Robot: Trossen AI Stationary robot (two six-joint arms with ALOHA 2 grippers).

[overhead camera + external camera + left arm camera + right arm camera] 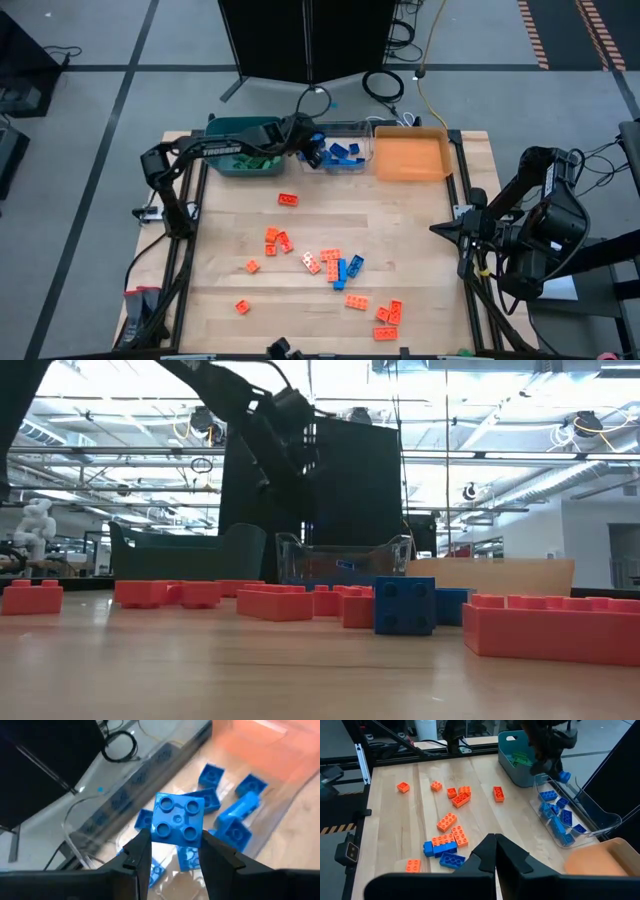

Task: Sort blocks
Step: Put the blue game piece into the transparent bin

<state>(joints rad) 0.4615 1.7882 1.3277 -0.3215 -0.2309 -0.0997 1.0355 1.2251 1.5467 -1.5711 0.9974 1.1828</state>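
Note:
My left gripper [313, 152] hangs over the left end of the clear bin [352, 143] at the table's far edge, shut on a square blue four-stud block [177, 817]. Several blue blocks [235, 817] lie in that bin below it. Green blocks [262, 160] lie in the teal bin [225, 150] to its left. Orange-red blocks [278, 240] and a few blue ones [346, 270] lie loose on the middle and near table. My right gripper [495, 851] waits shut and holding nothing, raised at the table's right edge [447, 230]. My left gripper pinches the blue block by two opposite side walls [159, 833] between its two fingers [140, 851]. The fingers slant down from the table's left side. The block is lifted clear above the clear bin, its studded top turned back toward the wrist.
An orange bin [410, 157] stands right of the clear bin at the far edge. A dark cabinet [305, 35] rises behind the table. Loose blocks lie toward the near right corner [388, 318]; the wood along the left side [215, 250] is bare.

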